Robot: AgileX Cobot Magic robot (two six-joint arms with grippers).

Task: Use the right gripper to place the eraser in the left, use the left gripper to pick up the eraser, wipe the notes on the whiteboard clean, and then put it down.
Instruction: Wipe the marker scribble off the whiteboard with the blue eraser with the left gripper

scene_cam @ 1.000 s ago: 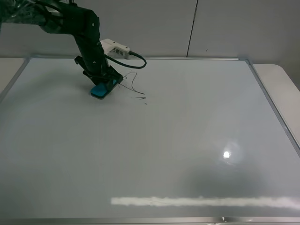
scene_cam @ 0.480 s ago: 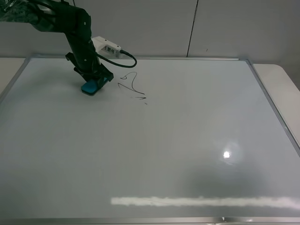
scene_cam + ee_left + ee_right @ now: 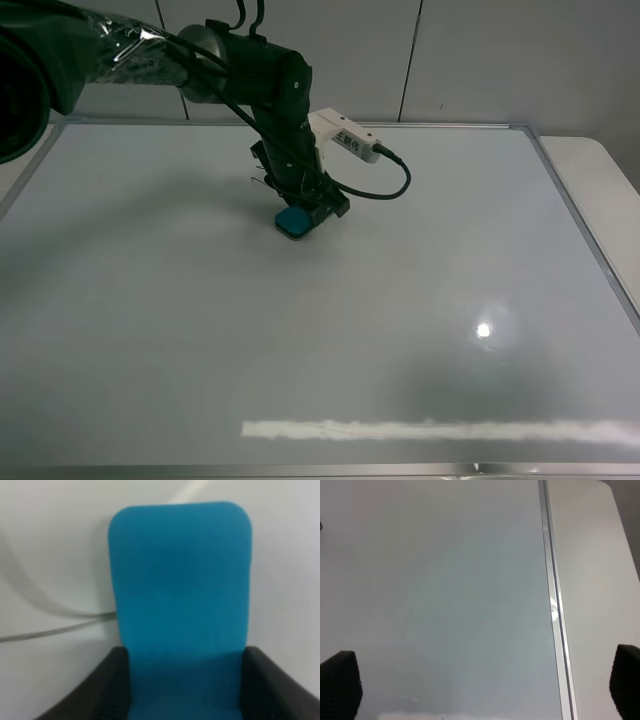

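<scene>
The teal-blue eraser (image 3: 293, 222) lies flat against the whiteboard (image 3: 400, 330), upper middle, with my left gripper (image 3: 303, 208) shut on it from above. In the left wrist view the eraser (image 3: 180, 580) fills the frame, and the left gripper (image 3: 185, 690) has one black finger on each long side. A bit of the notes still shows on the board, just left of the left gripper; the spot where the arm and eraser stand is covered. My right gripper (image 3: 482, 685) is open, its fingertips (image 3: 340, 685) far apart over the whiteboard (image 3: 445, 580) near its silver frame (image 3: 552, 605). It is out of the high view.
A white labelled box (image 3: 343, 137) with a looping black cable (image 3: 395, 185) hangs off the left arm. A pale table surface (image 3: 590, 170) lies beyond the board's right frame. A grey wall stands behind the board. Light glare marks the board's lower part (image 3: 430, 430).
The left gripper has swept the eraser to the right, from the board's upper left across the black scribble. Only part of the scribble seen earlier still shows. The right gripper stays open.
</scene>
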